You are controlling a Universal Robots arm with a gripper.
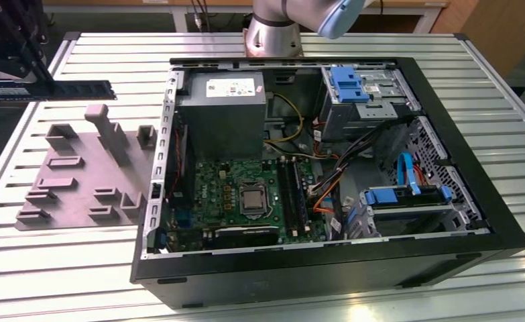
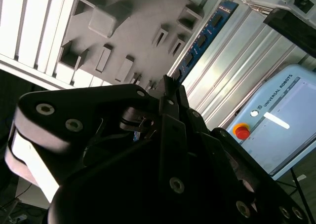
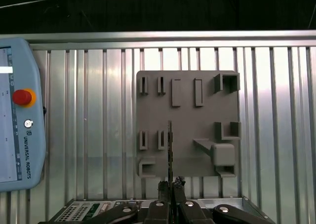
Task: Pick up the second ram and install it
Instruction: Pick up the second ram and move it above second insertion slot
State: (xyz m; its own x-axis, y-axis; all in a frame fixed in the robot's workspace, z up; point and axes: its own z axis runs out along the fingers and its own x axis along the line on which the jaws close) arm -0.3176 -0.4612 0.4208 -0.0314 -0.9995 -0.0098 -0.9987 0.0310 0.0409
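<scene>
The second ram [image 1: 52, 89] is a long thin board, blue at one end and dark at the other. It hangs level in the air at the exterior view's far left, above the far end of the grey holder block [image 1: 83, 174]. My gripper [image 1: 13, 80] is shut on it near its middle. In the first wrist view the ram [image 3: 170, 147] shows edge-on over the holder block [image 3: 187, 123], clamped between the fingers [image 3: 164, 187]. In the second wrist view the ram [image 2: 202, 39] juts out past the black gripper body [image 2: 163, 150].
An open computer case [image 1: 334, 268] lies on the slatted metal table [image 1: 56, 261], at the exterior view's right of the holder. Long black memory slots [image 1: 289, 191] run beside the processor socket [image 1: 249, 198]. A teach pendant [image 3: 19, 115] rests on the table near its edge.
</scene>
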